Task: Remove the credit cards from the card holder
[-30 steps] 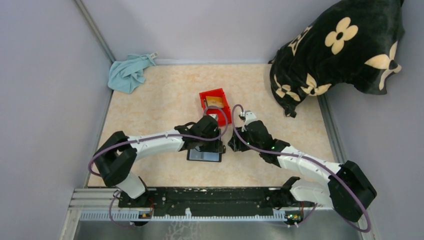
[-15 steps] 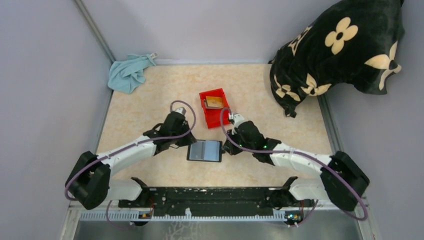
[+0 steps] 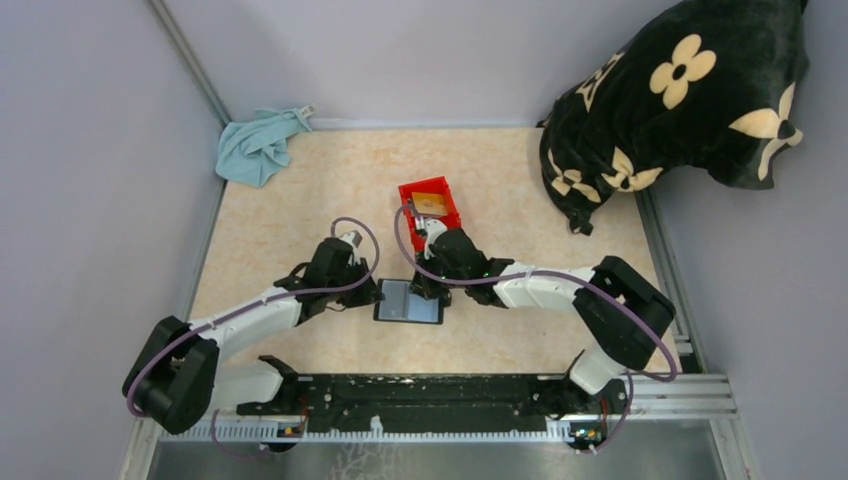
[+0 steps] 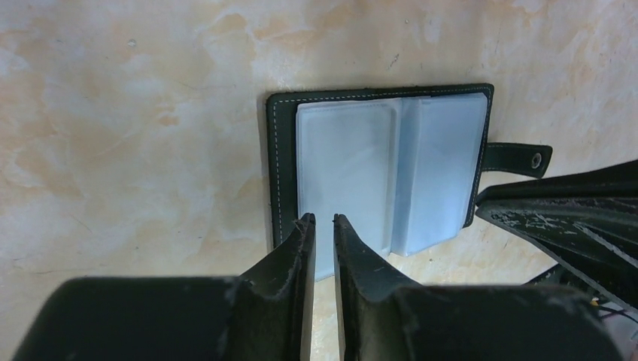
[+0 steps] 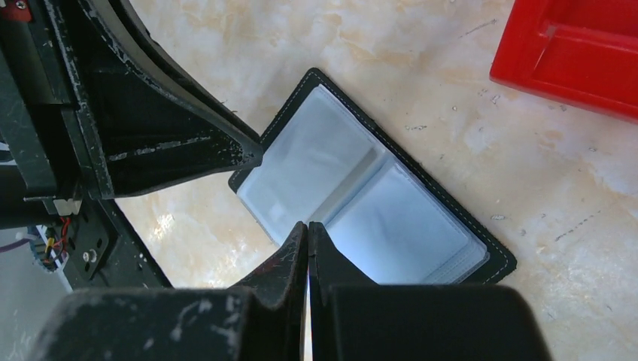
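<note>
The card holder (image 3: pixel 408 302) lies open and flat on the table, black outside with pale blue clear pockets that look empty. It also shows in the left wrist view (image 4: pixel 384 173) and the right wrist view (image 5: pixel 376 203). A tan credit card (image 3: pixel 432 205) lies in the red bin (image 3: pixel 447 193). My left gripper (image 3: pixel 372 296) is at the holder's left edge, its jaws nearly closed and empty (image 4: pixel 320 218). My right gripper (image 3: pixel 428 290) is shut and empty over the holder's far edge, with its tips above the middle fold (image 5: pixel 307 224).
The red bin also shows in the right wrist view (image 5: pixel 579 53), just beyond the holder. A light blue cloth (image 3: pixel 258 145) lies in the back left corner. A black pillow with cream flowers (image 3: pixel 680 100) sits at the back right. Grey walls enclose the table.
My left gripper has drawn back from over the holder to its left edge. My right gripper has swung left from beside the holder to above it. The holder has not moved.
</note>
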{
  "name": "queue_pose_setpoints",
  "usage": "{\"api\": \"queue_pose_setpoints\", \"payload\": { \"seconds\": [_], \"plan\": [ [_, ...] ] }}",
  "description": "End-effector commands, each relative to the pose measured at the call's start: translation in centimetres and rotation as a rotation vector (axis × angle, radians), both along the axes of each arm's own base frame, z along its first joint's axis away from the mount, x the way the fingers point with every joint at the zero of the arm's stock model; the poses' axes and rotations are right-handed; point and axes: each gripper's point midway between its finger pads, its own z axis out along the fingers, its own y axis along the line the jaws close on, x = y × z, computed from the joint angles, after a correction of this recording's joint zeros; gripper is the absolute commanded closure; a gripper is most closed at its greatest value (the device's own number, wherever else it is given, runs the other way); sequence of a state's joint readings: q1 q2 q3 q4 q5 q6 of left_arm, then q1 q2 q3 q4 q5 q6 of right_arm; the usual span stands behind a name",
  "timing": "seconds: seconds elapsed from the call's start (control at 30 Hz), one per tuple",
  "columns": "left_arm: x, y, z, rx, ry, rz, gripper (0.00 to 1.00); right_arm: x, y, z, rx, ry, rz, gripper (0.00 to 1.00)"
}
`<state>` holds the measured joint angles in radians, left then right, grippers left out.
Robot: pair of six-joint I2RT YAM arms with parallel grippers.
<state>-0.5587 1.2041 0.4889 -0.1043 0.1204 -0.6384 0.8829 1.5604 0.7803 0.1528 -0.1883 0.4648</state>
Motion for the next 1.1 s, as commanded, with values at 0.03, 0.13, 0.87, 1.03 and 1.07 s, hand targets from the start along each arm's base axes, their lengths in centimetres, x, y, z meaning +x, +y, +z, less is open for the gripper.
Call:
{"api": "queue_pose_setpoints", "payload": {
  "seconds": [0.03,0.13,0.87,1.03,1.07],
  "plan": [
    [0.2,-1.2,0.2,-0.057,-0.025,-0.061,0.8,0.8,1.7,0.8,0.048,-0.027,0.008,1.0],
    [0.1,-1.2,-0.4,-0.055,-0.014,-0.064,0.8,0.4,1.4,-0.4,0.035,-0.002,0.008,1.0],
    [0.3,0.2,-1.2,0.028,-0.017,-0.036,0.77,-0.6,-0.4,-4.7,-0.026,0.067,-0.017,1.0],
    [0.1,0.2,-2.0,0.036,0.004,-0.038,0.75,-0.6,-0.5,-4.8,-0.025,0.07,-0.015,1.0],
    [0.0,0.2,-2.1,0.036,0.008,-0.039,0.75,-0.7,-0.5,-4.9,-0.025,0.071,-0.016,1.0]
  ]
}}
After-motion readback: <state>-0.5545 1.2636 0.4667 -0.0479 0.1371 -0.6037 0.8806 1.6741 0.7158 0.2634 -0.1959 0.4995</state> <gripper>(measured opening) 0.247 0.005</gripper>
